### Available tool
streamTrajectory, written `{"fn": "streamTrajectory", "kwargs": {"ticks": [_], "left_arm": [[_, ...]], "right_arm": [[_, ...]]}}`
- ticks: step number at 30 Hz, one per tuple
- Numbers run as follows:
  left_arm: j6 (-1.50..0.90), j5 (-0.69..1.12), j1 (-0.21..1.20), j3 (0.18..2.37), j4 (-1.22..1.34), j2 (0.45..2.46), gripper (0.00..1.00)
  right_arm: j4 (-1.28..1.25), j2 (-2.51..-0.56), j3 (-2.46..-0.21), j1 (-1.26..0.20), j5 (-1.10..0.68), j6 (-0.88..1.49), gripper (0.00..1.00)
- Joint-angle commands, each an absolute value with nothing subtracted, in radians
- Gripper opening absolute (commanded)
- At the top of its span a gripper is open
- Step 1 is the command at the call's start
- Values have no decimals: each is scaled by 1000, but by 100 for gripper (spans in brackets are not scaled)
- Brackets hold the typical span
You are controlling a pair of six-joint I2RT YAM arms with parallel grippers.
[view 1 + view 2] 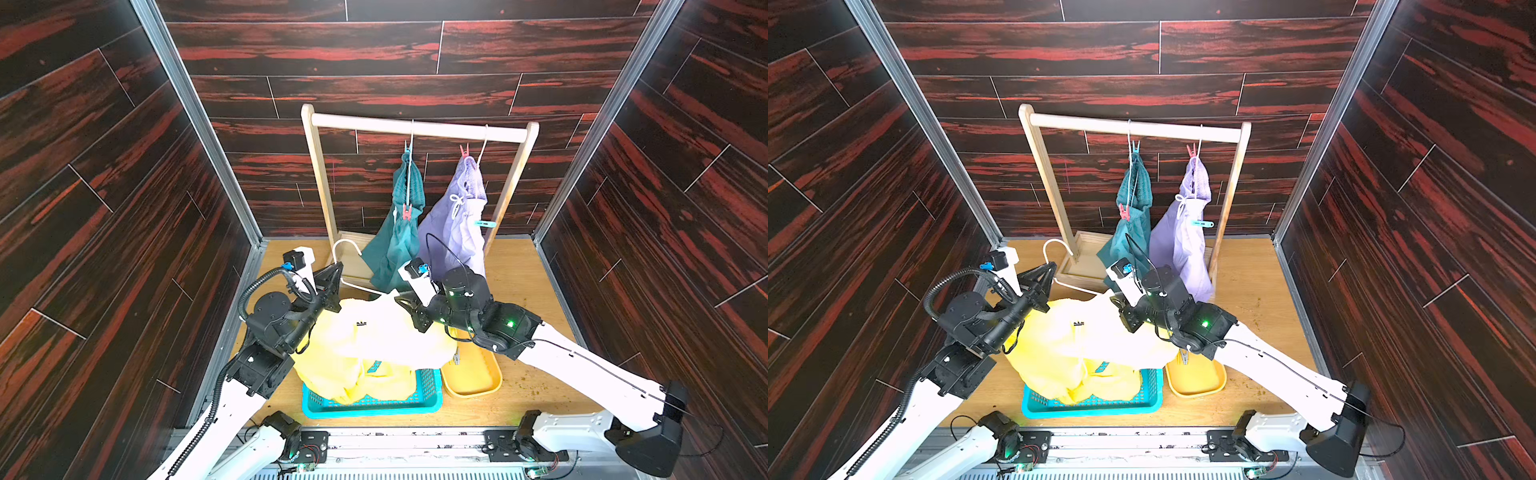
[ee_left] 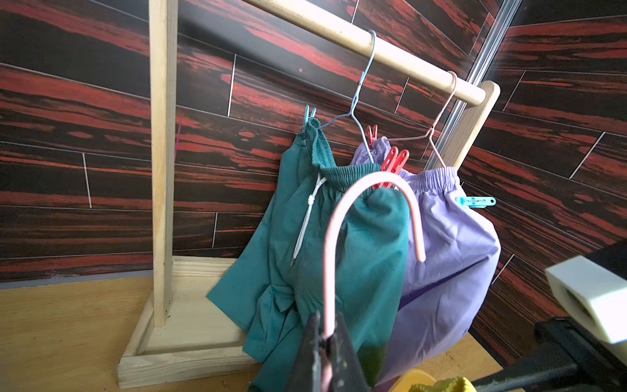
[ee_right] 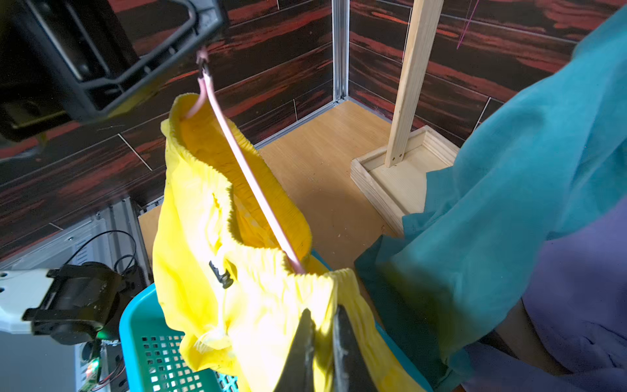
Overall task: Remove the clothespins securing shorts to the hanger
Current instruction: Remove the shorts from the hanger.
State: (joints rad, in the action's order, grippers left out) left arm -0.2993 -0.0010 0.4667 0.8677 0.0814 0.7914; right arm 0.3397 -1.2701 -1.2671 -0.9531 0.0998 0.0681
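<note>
The left hand (image 2: pixel 326 334) is clenched on the neck of a pink hanger (image 2: pixel 327 271), whose hook curves up from between its fingers. The right hand (image 3: pixel 324 319) pinches the waistband of the yellow shorts (image 3: pixel 264 305), with the fabric caught between its closed fingers. The hanger's wire runs from the left hand down inside that waistband. The shorts are spread between the two hands above a teal basket (image 1: pixel 374 412), and their lower folds lie in it. Just beside the basket, a yellow tray (image 1: pixel 473 382) sits on the tabletop (image 1: pixel 528 291). Behind them a wooden rack (image 1: pixel 415 126) stands near the back wall, with two more hangers on its rail. One carries the teal shorts (image 1: pixel 399 245), pinned by a blue clothespin (image 1: pixel 408 147) at the top and a red clothespin (image 1: pixel 406 212) lower down. The other carries the lavender shorts (image 1: pixel 453 232), with a pink-red clothespin (image 1: pixel 465 151) at the top and a light-blue clothespin (image 1: pixel 485 224) sticking out sideways.
</note>
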Motion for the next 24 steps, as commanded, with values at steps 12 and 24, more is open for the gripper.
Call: {"fn": "streamTrajectory", "kwargs": {"ticks": [12,24], "left_arm": [[-317,-182,456,926,128,753,0],[-365,-209,456,932,96,762,0]], "right_arm": [[384,-1043,-1043,-937,367,172,0],[234,-814,-809,-937,361,219,0]]}}
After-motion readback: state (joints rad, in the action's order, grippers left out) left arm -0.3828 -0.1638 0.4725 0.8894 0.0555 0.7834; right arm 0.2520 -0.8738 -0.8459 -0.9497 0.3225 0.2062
